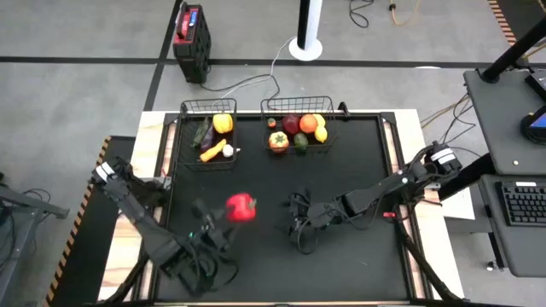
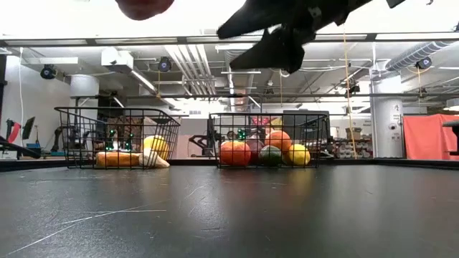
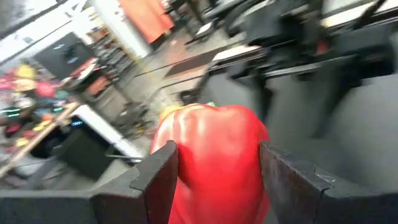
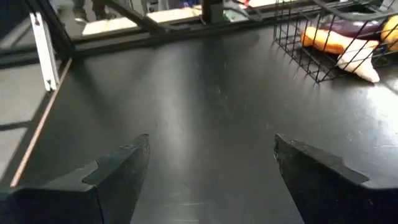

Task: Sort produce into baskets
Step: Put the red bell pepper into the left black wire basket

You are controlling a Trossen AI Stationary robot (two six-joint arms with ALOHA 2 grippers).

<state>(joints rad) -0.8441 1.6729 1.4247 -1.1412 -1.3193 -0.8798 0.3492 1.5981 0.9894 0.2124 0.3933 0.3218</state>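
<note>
My left gripper (image 1: 232, 213) is shut on a red pepper (image 1: 241, 207), held high above the table's near middle; the pepper's underside shows at the top of the low view (image 2: 145, 7). My right gripper (image 1: 297, 230) is open and empty above the table's middle. At the far edge the narrower basket (image 1: 207, 135) holds a yellow pepper, eggplant, carrot and garlic. The wider basket (image 1: 299, 128) holds an orange, lemons, an avocado and other fruit. My left gripper pinches the red pepper by its two sides (image 3: 180, 168) between its two fingers (image 3: 155, 180). The pepper's stem end (image 3: 186, 111) points away from the wrist. The pepper is lifted clear of the table.
The black table top (image 1: 358, 256) lies bare between the arms and the baskets. A red-and-black case (image 1: 191, 38) stands on the floor beyond the far edge. A desk with a keyboard (image 1: 520, 205) stands to the right of the table.
</note>
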